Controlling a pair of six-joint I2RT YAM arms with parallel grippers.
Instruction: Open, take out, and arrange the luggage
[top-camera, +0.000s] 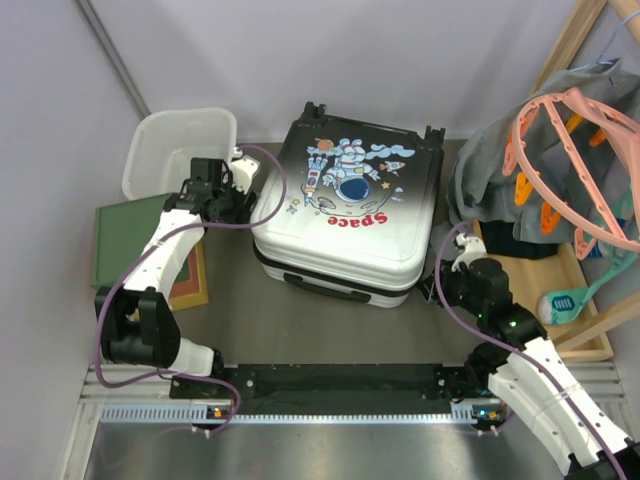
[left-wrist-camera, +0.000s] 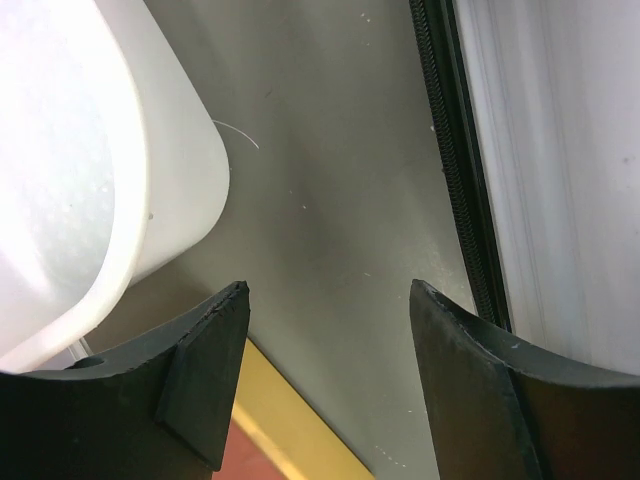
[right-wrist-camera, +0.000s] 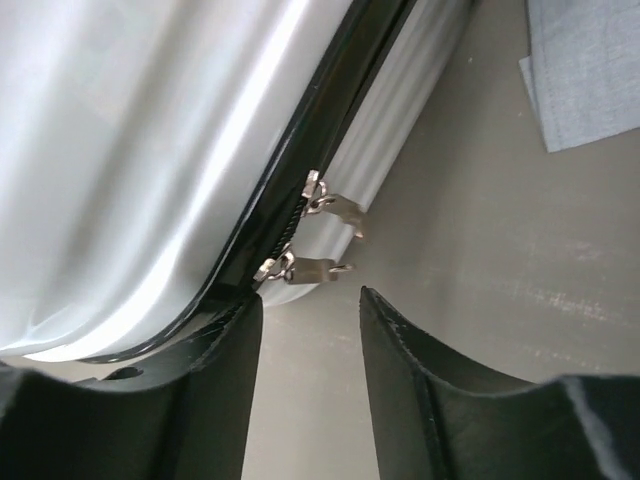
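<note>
1. Right gripper (right-wrist-camera: 307, 297) sits low at the near right corner of the luggage (top-camera: 345, 215), jaws partly apart with nothing between them.
2. Luggage lies flat mid-table, closed, print up, wheels at the far end and handle on the near edge.
3. Now the key relation: two zip pulls (right-wrist-camera: 338, 208) dangle from the seam just ahead of the right fingertips, slightly to their left. They are close but not touching.
4. That seam runs on along the right side toward the far end, so a pull would likely travel that line.
5. Left gripper (left-wrist-camera: 330, 288) hangs wide open and empty on the far left, between the basket (left-wrist-camera: 120, 180) and the luggage, well apart from the pulls.
6. Right arm is plainly nearer. My call: it eases forward and closes on one pull.
</note>
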